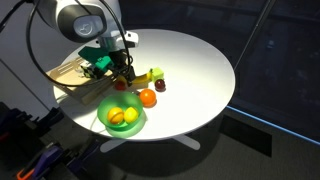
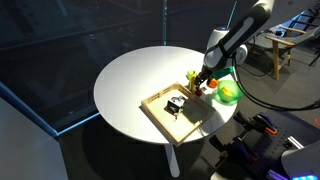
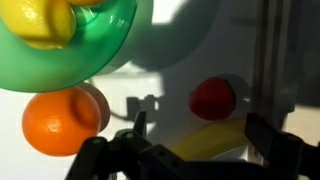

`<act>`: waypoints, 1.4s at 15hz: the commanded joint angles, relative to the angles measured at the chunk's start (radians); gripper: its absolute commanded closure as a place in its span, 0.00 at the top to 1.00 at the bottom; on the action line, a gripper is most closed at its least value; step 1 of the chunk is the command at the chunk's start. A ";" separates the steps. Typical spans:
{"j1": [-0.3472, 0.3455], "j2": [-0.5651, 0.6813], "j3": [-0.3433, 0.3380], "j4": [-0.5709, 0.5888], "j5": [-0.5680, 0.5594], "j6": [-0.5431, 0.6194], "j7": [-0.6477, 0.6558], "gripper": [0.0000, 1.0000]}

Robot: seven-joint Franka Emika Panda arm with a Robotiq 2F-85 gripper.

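Observation:
My gripper is open and hangs low over a white round table. A yellow banana-shaped piece lies between its two fingers; I cannot tell whether they touch it. A small red fruit lies just beyond it and an orange to its side. A green bowl holds a lemon. In both exterior views the gripper sits between the bowl and a wooden tray.
The wooden tray with small dark objects lies next to the arm near the table edge. The orange, the red fruit and a yellow-green piece lie close together. Dark glass panels stand behind the table.

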 commanded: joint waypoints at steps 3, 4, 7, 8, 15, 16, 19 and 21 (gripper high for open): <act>-0.003 -0.041 -0.001 -0.010 0.012 -0.036 -0.002 1.00; -0.003 -0.053 -0.002 -0.016 0.013 -0.039 0.000 1.00; 0.002 -0.085 -0.019 -0.026 0.010 -0.056 0.022 1.00; 0.004 -0.096 -0.026 -0.029 0.010 -0.064 0.032 1.00; 0.013 -0.156 -0.092 -0.026 -0.002 -0.209 0.142 1.00; 0.008 -0.162 -0.094 -0.024 0.005 -0.235 0.148 1.00; -0.009 -0.167 -0.096 -0.016 0.024 -0.287 0.129 1.00; -0.018 -0.164 -0.097 -0.010 0.029 -0.303 0.103 1.00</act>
